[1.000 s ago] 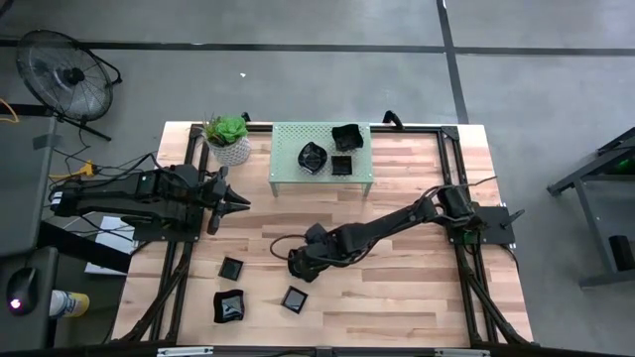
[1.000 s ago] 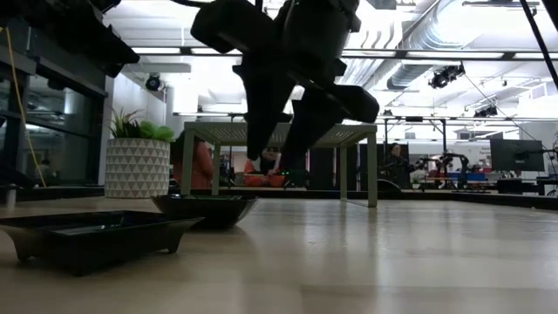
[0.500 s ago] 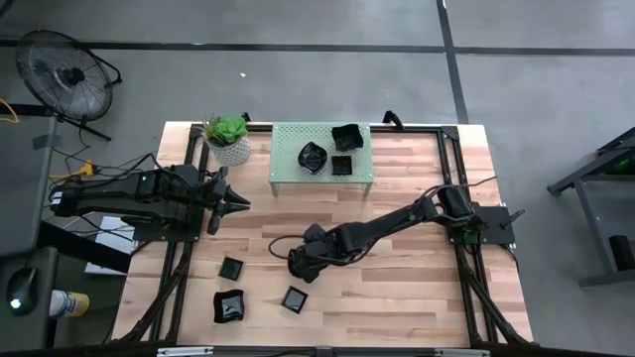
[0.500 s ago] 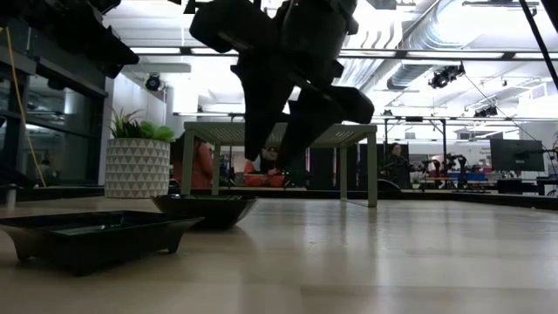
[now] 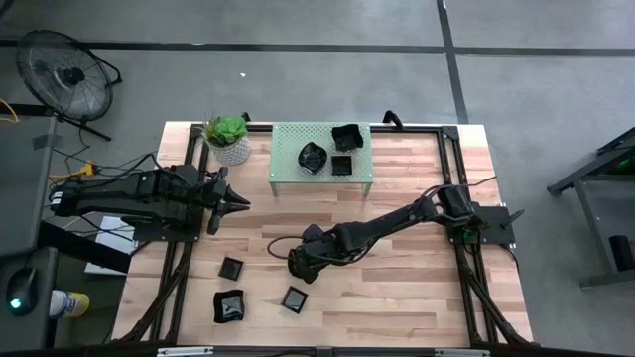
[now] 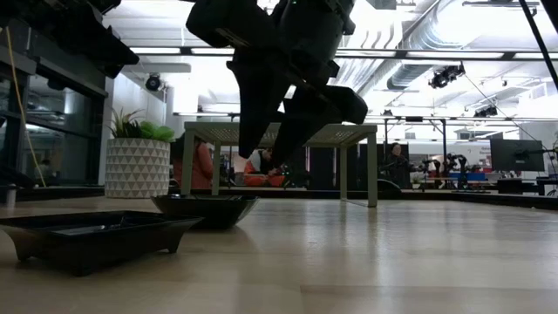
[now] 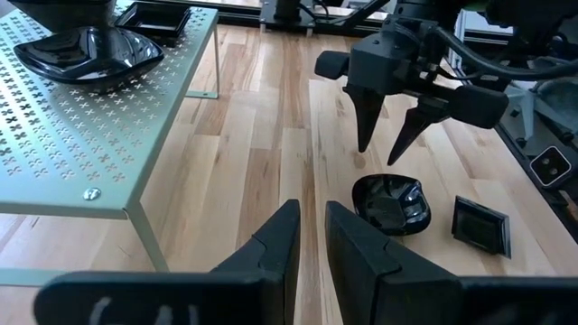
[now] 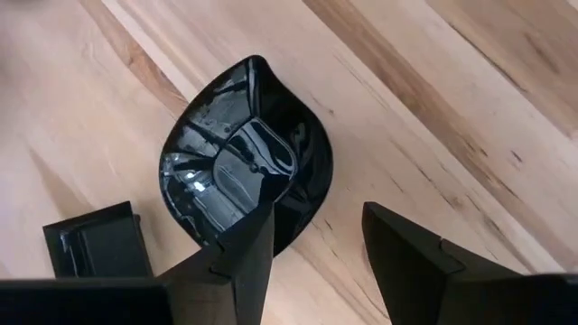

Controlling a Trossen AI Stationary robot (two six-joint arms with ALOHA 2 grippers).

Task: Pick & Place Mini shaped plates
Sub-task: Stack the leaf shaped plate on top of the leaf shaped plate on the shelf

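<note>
While the left gripper is still waiting beside the green shelf, jaws narrow and empty, the right gripper (jaws wide, holding nothing) is hovering over 3 plates lying well in front of that shelf.

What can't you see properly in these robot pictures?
- High view: the open right gripper hides the table beneath it.
- High view: the glossy black mini plates on the green perforated metal stand are too small to show fine detail.
- Low view: the square black plate is cut off by the picture's edge.
</note>
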